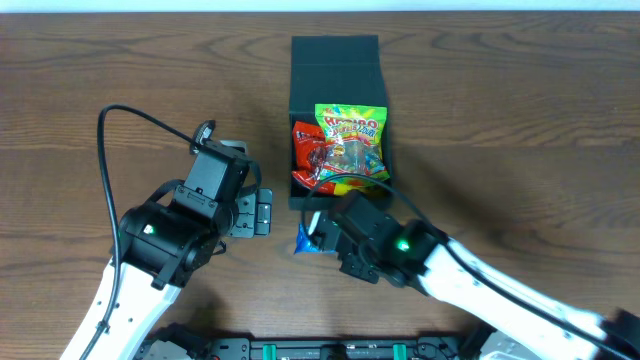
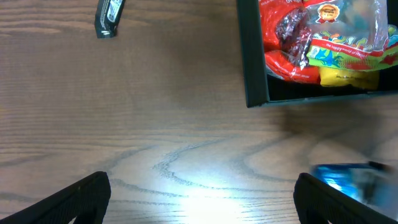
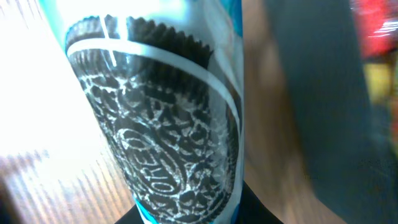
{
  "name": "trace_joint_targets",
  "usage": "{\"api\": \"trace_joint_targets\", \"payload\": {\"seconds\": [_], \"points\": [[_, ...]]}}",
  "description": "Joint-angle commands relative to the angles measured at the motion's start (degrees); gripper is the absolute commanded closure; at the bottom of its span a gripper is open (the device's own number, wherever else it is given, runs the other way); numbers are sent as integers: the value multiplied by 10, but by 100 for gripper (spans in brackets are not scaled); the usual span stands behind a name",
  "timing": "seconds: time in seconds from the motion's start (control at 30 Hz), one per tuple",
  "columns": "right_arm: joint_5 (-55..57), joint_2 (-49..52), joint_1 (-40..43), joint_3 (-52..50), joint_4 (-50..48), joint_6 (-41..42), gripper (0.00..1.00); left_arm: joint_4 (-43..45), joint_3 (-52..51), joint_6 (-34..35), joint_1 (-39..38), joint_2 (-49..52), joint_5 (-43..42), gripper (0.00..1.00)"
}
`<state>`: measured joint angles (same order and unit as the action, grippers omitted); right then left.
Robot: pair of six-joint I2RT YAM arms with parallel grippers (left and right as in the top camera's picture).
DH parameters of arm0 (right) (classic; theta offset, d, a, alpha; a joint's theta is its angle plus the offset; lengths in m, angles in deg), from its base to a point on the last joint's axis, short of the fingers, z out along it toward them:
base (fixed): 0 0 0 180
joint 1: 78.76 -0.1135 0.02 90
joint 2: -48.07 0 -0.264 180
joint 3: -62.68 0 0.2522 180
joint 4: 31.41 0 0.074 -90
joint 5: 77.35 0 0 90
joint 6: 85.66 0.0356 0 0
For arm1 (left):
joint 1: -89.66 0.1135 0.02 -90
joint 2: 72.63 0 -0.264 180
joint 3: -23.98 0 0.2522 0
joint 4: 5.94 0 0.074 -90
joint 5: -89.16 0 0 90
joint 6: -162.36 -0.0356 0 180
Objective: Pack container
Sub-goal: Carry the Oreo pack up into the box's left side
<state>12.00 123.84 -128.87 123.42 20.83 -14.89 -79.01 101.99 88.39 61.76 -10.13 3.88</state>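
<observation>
Plainly the right hand (image 1: 318,236), clamped on the Oreo packet (image 3: 161,143), hung just outside the near wall of the container (image 1: 335,70), closer than the left hand (image 1: 262,211), whose fingers were spread apart.

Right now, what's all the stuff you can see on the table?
table: one, brown wood, under everything
box: one, dark teal, middle back of the table, lid open
red packet: one, red, inside the box, left side
gummy bag: one, yellow-green with many colours, inside the box, partly over the red packet
Oreo packet: one, blue with a black cookie picture, just in front of the box
small dark thing: one, black, on the table in the left wrist view; can't tell what it is
left end effector: one, black, open and empty, over bare table left of the box
right end effector: one, black, shut on the Oreo packet, in front of the box
</observation>
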Motion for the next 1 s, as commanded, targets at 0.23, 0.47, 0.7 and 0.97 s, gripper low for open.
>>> {"api": "trace_joint_targets", "payload": {"seconds": [0.23,0.47,0.7,0.97], "points": [[76,-134,-1,10,-6,337,99,0,0,-6,2,-3,6,5],[257,-139,-1,17,-73,649,99,0,0,-6,2,-3,6,5],[241,-65,2,33,-191,687,99,0,0,-6,2,-3,6,5],[172,100,20,164,-183,710,99,0,0,-6,2,-3,6,4]]}}
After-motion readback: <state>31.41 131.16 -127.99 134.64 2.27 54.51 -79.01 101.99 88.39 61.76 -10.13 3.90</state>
